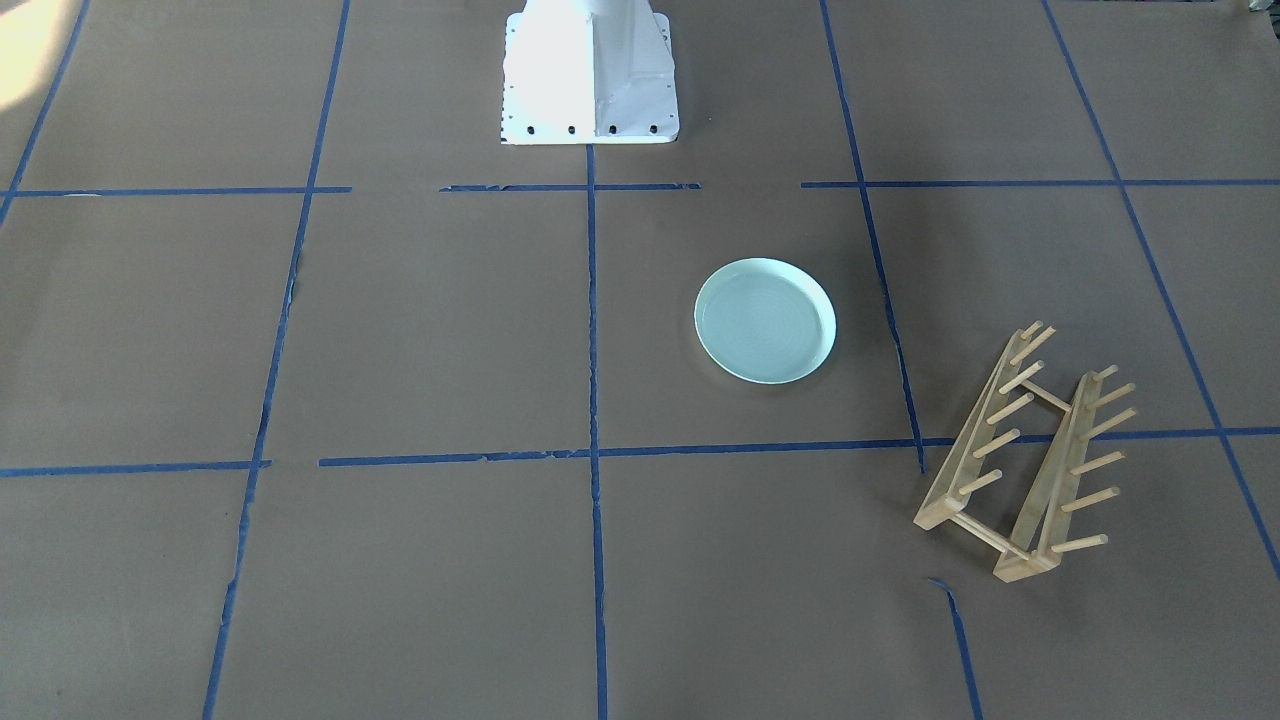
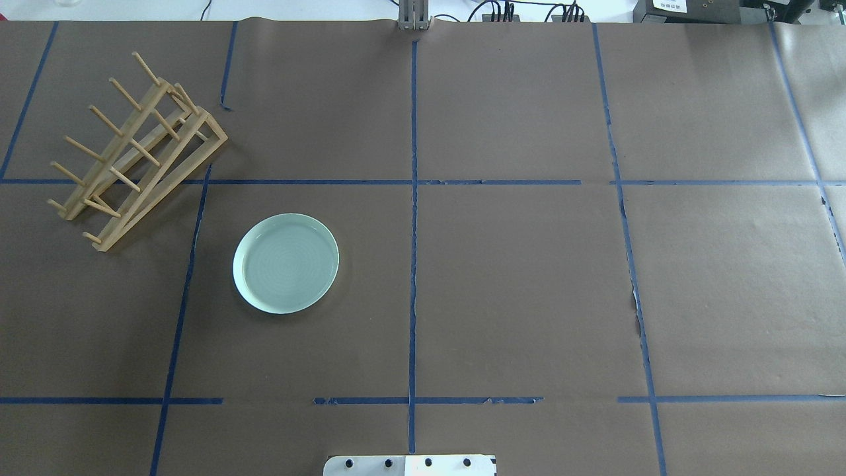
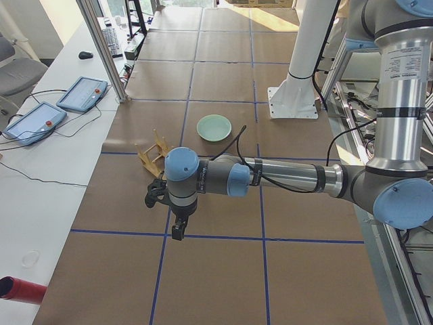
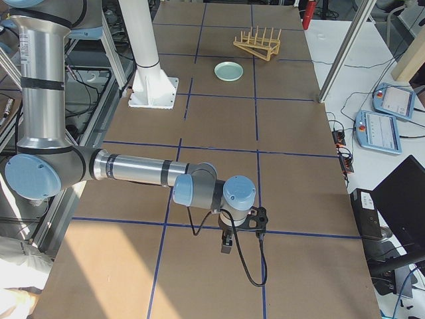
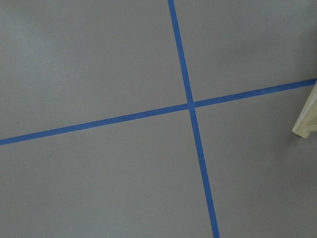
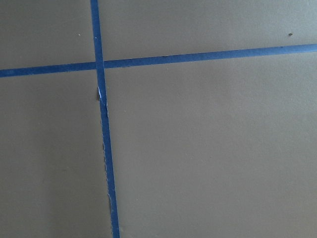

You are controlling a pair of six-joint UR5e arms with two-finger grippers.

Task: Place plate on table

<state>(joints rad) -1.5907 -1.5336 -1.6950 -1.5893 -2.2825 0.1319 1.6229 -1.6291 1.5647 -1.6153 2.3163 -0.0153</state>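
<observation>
The pale mint-green plate (image 1: 765,320) lies flat on the brown table (image 1: 450,330), free of any gripper. It also shows in the overhead view (image 2: 285,262) and in both side views (image 3: 214,127) (image 4: 228,71). My left gripper (image 3: 177,230) hangs over the table well away from the plate, seen only in the exterior left view, so I cannot tell whether it is open or shut. My right gripper (image 4: 226,244) hangs far from the plate, seen only in the exterior right view, and I cannot tell its state. Both wrist views show paper and blue tape, the left one also a corner of the wooden peg rack.
A light wooden peg rack (image 2: 135,155) stands beside the plate, on the robot's left side; a corner of it shows in the left wrist view (image 5: 307,119). The white robot base (image 1: 590,75) stands at the table's robot-side edge. Tablets (image 3: 81,95) lie on a side bench.
</observation>
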